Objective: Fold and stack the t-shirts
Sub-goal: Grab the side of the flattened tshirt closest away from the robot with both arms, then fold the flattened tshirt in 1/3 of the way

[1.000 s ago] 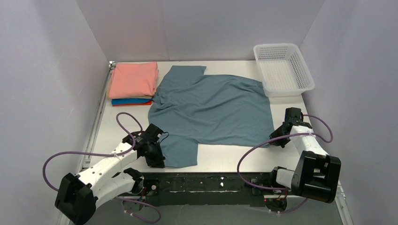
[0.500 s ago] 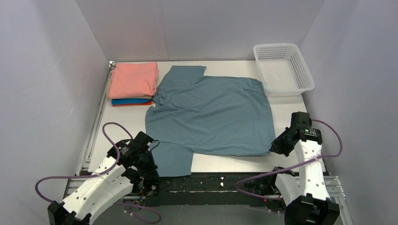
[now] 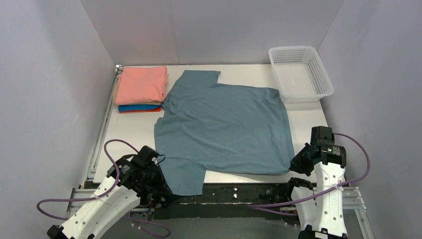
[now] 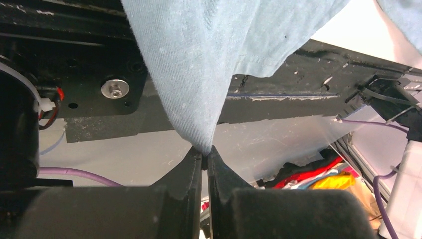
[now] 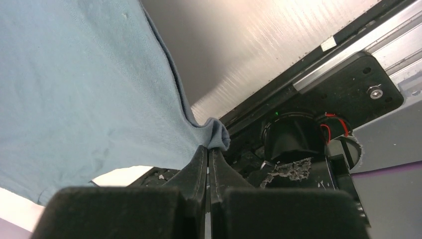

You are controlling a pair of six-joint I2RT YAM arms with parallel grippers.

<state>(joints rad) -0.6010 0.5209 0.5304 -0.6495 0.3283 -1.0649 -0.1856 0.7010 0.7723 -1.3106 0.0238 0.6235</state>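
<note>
The large dusty blue-grey t-shirt (image 3: pixel 224 124) lies spread flat over the middle of the table, its near sleeve hanging over the front edge. My left gripper (image 3: pixel 166 188) is shut on the tip of that sleeve (image 4: pixel 199 89), pinched between the jaws (image 4: pixel 204 152). My right gripper (image 3: pixel 294 164) is shut on the shirt's near right hem corner (image 5: pixel 216 134), held at the jaw tips (image 5: pixel 208 148). A salmon-pink folded shirt (image 3: pixel 142 84) tops a stack at the back left, over a bright blue one (image 3: pixel 134 107) and an orange one (image 3: pixel 149 110).
A white plastic mesh basket (image 3: pixel 300 73) stands at the back right. The black base plate (image 3: pixel 229 191) runs along the near table edge. Grey walls close in on three sides.
Both grippers have pulled back toward the near edge with the shirt. The cloth has slid nearer and stretched flat, its wrinkles smoothed out, and the sleeve now overhangs the front edge.
</note>
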